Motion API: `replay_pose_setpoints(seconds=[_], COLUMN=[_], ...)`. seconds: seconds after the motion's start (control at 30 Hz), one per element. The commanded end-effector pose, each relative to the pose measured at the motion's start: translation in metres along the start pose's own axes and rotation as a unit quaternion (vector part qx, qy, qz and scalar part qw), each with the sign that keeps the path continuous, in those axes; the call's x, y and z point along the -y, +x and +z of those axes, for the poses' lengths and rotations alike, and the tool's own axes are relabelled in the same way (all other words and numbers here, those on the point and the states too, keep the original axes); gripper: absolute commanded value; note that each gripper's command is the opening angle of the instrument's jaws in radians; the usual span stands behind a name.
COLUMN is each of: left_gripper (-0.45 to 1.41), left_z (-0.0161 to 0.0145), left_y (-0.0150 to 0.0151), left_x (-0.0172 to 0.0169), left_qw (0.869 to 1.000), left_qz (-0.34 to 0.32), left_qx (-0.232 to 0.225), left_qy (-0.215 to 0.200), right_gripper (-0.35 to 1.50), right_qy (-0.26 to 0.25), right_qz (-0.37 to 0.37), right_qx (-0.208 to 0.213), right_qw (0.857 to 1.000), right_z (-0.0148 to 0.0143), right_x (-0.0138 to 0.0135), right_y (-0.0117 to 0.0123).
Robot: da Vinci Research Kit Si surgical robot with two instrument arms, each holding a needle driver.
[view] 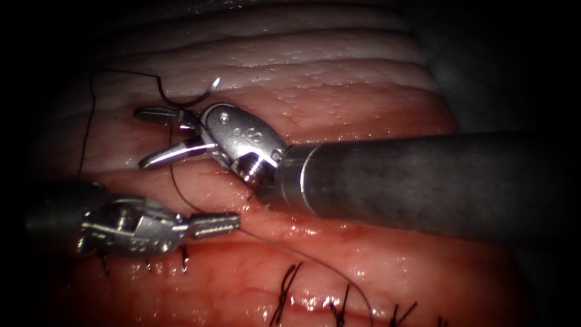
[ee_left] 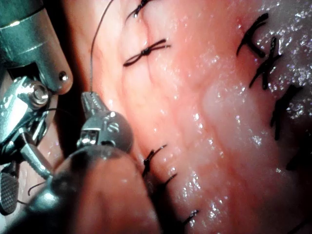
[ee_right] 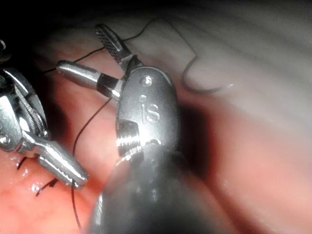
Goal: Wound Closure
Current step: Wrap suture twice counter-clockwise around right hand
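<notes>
Pale, ridged tissue ran across the back of the endoscope view, reddening and glistening toward the front, where dark stitches already crossed the cut. My right tool came in from the right with its jaws spread wide and holding nothing. Just beyond it the needle lay free on the pale tissue, out of the flesh, its point lifted, the thread trailing off its tail. My left tool sat low on the left, jaws pressed together on the thread where it ran down toward the stitched part.

From my left wrist, the left tool's tip pinched the thread close beside a row of stitches; the right tool stood just next to it.

From my right wrist, the spread jaws were empty, and the needle rested on the tissue near them, though I could not quite tell its point from its tail there.

I judged the step as tying a knot: the needle could stay where it lay while the left tool wound the thread around the open right tool.
</notes>
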Motion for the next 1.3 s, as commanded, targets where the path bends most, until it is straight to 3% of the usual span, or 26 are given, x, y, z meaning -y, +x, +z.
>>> replay_pose_setpoints(seconds=[0.03,0.37,0.53,0.97,1.3], left_gripper=[-0.45,-0.45,-0.45,-0.45,-0.45], left_z=[0.0004,-0.0015,-0.0026,-0.005,-0.0066], left_y=[0.0004,0.0044,0.0044,0.0028,-0.0018], left_x=[-0.0001,0.0016,0.0037,0.0067,0.0113], left_qw=[1.0,0.999,0.997,0.99,0.977], left_qz=[0.001,0.032,0.055,0.07,0.067], left_qx=[0.0,-0.018,-0.041,-0.114,-0.19], left_qy=[-0.002,-0.009,0.018,0.053,0.076], right_gripper=[1.28,1.26,1.23,1.2,1.2], right_qy=[0.002,0.028,0.041,0.046,0.079], right_qz=[-0.005,-0.065,-0.073,-0.064,-0.012], right_qx=[0.003,0.093,0.133,0.137,0.131], right_qw=[1.0,0.993,0.988,0.987,0.988], right_z=[0.001,0.0017,0.0012,0.0001,-0.001], right_x=[-0.0003,0.0012,0.0017,0.0019,0.0023], right_y=[-0.0006,-0.0035,-0.0051,-0.0055,-0.0053])
